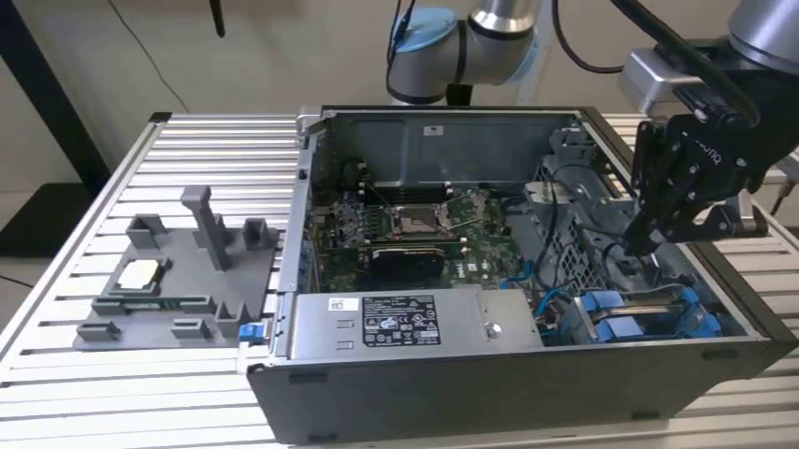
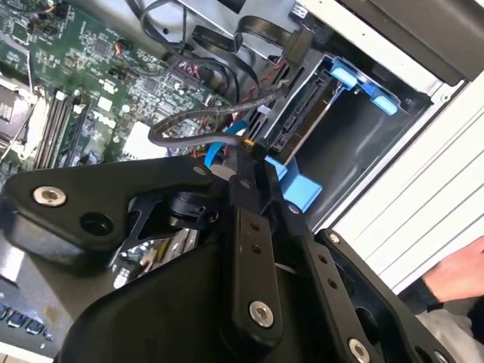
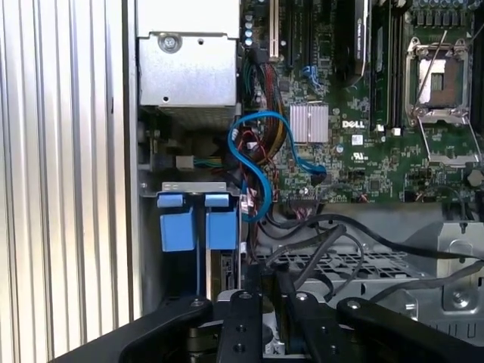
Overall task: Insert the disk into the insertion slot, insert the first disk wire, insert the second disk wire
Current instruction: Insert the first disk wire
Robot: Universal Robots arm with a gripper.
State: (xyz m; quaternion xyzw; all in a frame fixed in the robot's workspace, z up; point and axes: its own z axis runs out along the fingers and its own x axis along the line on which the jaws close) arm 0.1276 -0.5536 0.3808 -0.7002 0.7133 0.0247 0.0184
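Counter: a slatted metal top was seen, on which everything was set.
Computer case: it was laid on its side with the cover off, near the middle of the counter.
Arm: it was reached in from the far side, above the end of the case at the exterior view's right.
Motherboard: it was fixed to the case floor, with an open processor socket at its middle.
Grey tray: it was placed on the counter at the exterior view's left, just beside the case.
Power-supply box: it was mounted along the near wall of the case.
Hand: it was lowered into the case over the drive bay; in the second wrist view its tips were drawn together, pinching the end of a black wire.
Disk: it was seated in the slot at the near corner of the case at the exterior view's right, its blue carrier tabs seen in the first wrist view.
Blue cable: it was looped from the motherboard towards the bay.
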